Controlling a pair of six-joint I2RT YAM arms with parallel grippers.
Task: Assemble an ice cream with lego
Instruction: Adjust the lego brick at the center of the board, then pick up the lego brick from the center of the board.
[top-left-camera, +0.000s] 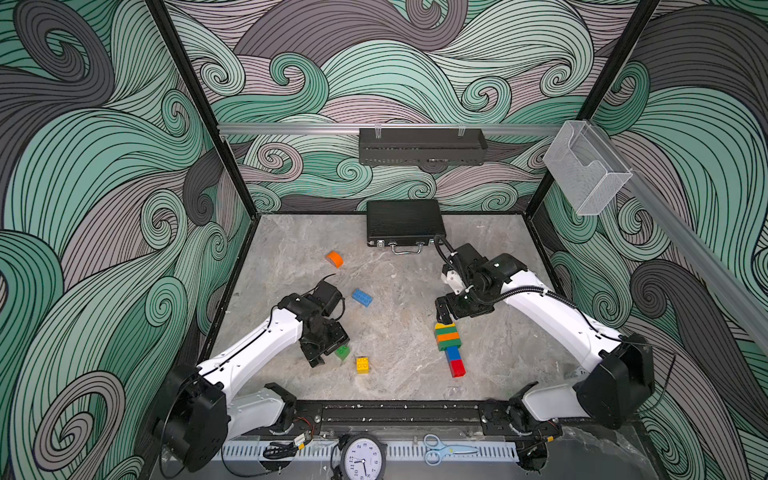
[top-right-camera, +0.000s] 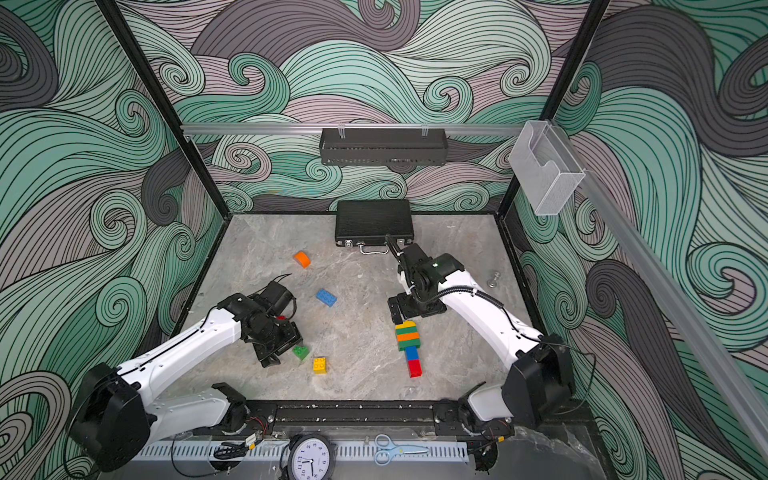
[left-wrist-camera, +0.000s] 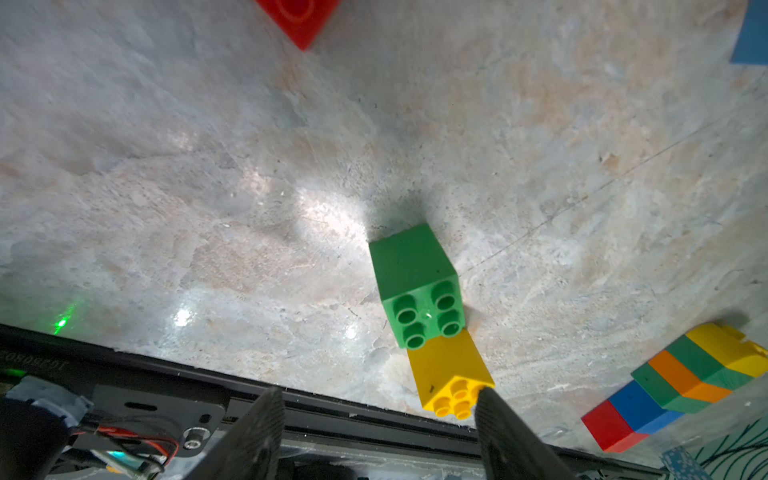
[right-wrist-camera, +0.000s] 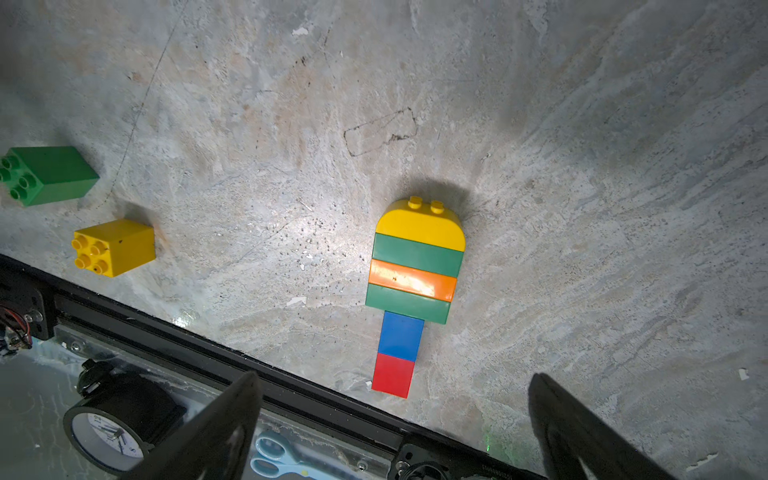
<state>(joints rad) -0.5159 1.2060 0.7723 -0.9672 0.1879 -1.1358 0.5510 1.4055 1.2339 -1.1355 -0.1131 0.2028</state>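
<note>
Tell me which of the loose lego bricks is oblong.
The blue brick; the green brick and yellow brick are square, and the orange piece is half-round.

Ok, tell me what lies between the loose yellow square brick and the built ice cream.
Nothing but bare tabletop lies between the yellow square brick and the built ice cream; the right wrist view shows it plainly, and both top views agree.
</note>
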